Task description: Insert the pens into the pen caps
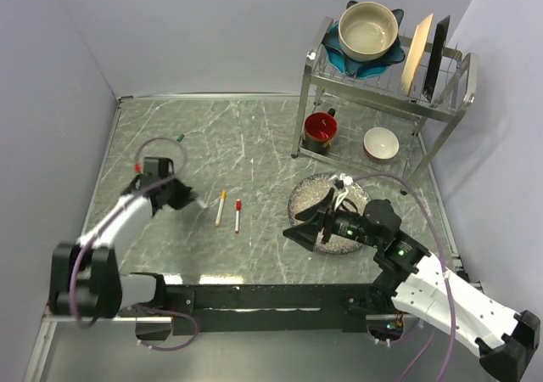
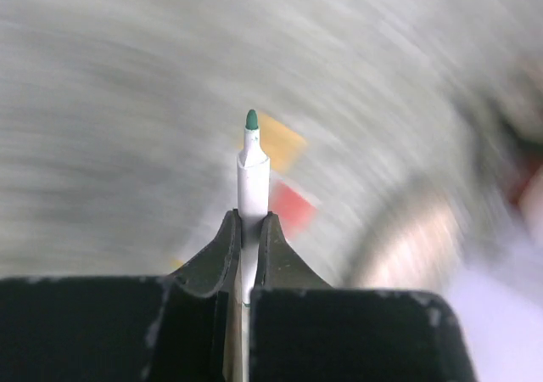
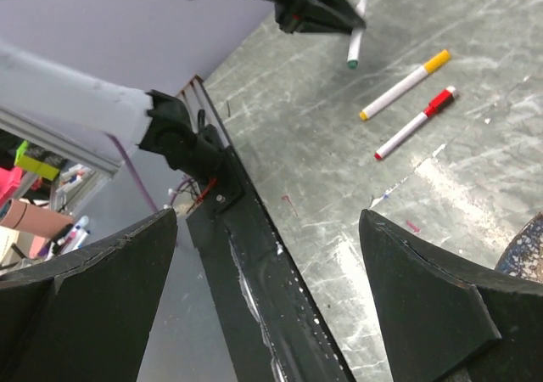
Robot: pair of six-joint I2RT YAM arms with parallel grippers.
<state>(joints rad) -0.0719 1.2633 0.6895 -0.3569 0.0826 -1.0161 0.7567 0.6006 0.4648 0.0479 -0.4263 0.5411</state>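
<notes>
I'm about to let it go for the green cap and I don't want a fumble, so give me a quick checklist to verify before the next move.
1. Left gripper shut on the green pen: ok, barrel pinched between the jaws, tip pointing out.
2. Pen tip bare: ok.
3. Green cap in sight: ok, lying on the table beyond the left gripper, apart from both grippers.
4. Cap's open end facing the pen: cannot tell.
5. Right gripper free to help: ok, open and empty.
6. Yellow pen and red pen out of the way: ok, both capped, lying side by side.
</notes>
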